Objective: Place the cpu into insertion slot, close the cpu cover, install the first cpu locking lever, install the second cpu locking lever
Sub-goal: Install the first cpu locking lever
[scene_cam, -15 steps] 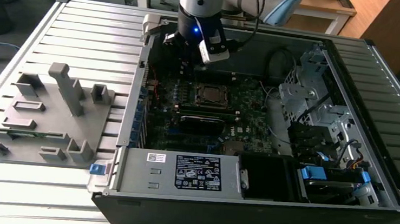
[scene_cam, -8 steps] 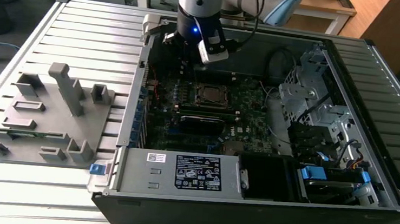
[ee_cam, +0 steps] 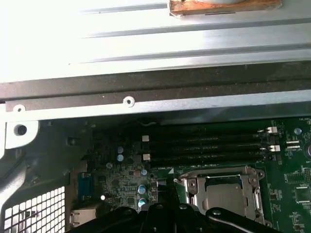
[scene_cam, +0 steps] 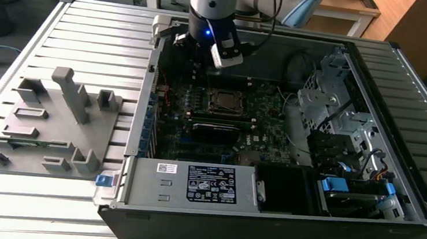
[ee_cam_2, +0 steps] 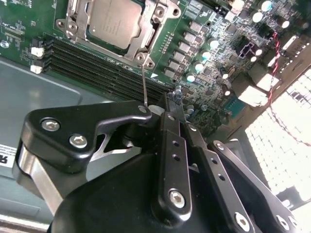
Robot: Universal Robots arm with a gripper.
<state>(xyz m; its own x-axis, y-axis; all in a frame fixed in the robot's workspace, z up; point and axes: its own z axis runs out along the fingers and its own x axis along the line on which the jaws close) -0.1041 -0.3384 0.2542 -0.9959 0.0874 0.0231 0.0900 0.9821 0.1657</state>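
Observation:
The cpu (ee_cam_2: 112, 20) lies in the insertion slot (ee_cam_2: 73, 26), its dull silver top showing through the window of the cpu cover (ee_cam_2: 146, 38), which lies flat over it. A thin wire locking lever (ee_cam_2: 144, 82) stands up from the socket's corner towards my gripper. My gripper (ee_cam_2: 173, 98) hangs over the board beside that corner, fingers pressed together with nothing seen between them. In the first wrist view the cpu (ee_cam: 224, 198) sits framed by the cover (ee_cam: 192, 187), just past the gripper (ee_cam: 165, 209). In the exterior view the gripper (scene_cam: 192, 71) is beyond the slot (scene_cam: 226, 101).
Black memory slots (ee_cam_2: 97, 68) run beside the socket. The open computer case (scene_cam: 130, 147) holds a power supply (scene_cam: 192, 182), drive bays (scene_cam: 337, 124) and cables. A grey fixture tray (scene_cam: 51, 122) lies at the exterior view's left on the ribbed table (scene_cam: 98, 28).

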